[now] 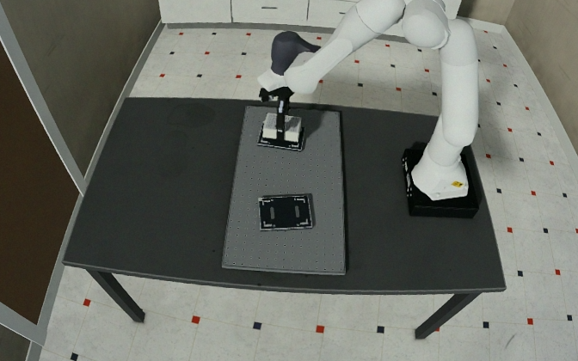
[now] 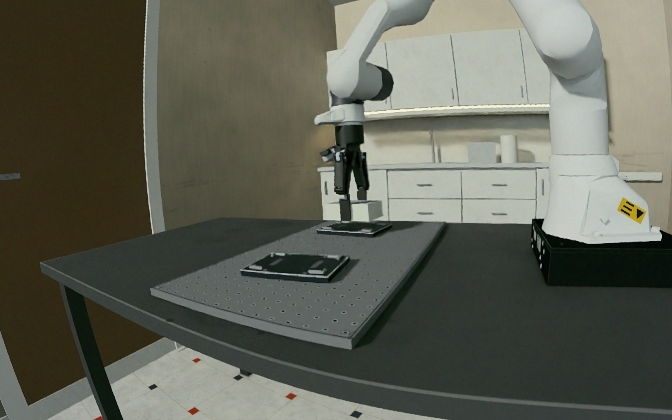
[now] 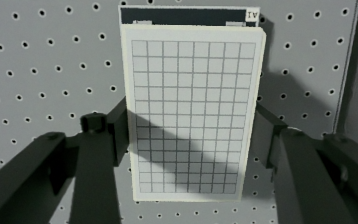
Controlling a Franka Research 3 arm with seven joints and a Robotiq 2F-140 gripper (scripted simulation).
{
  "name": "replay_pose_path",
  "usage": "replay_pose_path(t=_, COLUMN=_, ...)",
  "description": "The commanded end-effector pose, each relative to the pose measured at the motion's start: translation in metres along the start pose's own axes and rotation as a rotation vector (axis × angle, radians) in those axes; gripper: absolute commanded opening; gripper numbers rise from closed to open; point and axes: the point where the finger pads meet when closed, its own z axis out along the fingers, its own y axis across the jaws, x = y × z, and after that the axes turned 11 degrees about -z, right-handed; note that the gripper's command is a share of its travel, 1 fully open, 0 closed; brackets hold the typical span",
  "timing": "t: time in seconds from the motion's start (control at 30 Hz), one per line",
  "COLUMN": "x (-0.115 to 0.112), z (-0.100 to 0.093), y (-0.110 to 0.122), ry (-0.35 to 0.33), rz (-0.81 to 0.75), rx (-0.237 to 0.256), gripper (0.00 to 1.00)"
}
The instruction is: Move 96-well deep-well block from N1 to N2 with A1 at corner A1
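The white 96-well deep-well block (image 1: 285, 126) is between the fingers of my gripper (image 1: 280, 119), which is shut on its long sides. In the exterior view the block (image 2: 362, 208) hangs a little above the far nest N2 (image 2: 354, 228), not resting on it. In the wrist view the block (image 3: 194, 112) covers most of nest N2 (image 3: 187, 15). Its cut-off corner is at the top right, next to the nest's A1 mark (image 3: 251, 15). The near nest N1 (image 1: 285, 211) is empty. N2 also shows in the top view (image 1: 280, 144).
Both nests sit on a grey perforated plate (image 1: 285, 192) on the dark table. The arm's black base box (image 1: 441, 188) stands at the table's right side. A door and wall are on the left.
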Motion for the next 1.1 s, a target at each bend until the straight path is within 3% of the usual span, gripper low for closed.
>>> replay_pose_path(t=0.0, x=0.0038, z=0.0043, y=0.0018, ry=0.009, rz=-0.006, rx=-0.006, gripper=0.60)
replay_pose_path(t=0.17, x=0.0041, z=0.0117, y=0.0020, ry=0.009, rz=-0.006, rx=-0.006, gripper=0.60)
replay_pose_path(t=1.07, x=0.0034, z=0.0122, y=0.0022, ry=0.009, rz=-0.006, rx=-0.006, gripper=0.60)
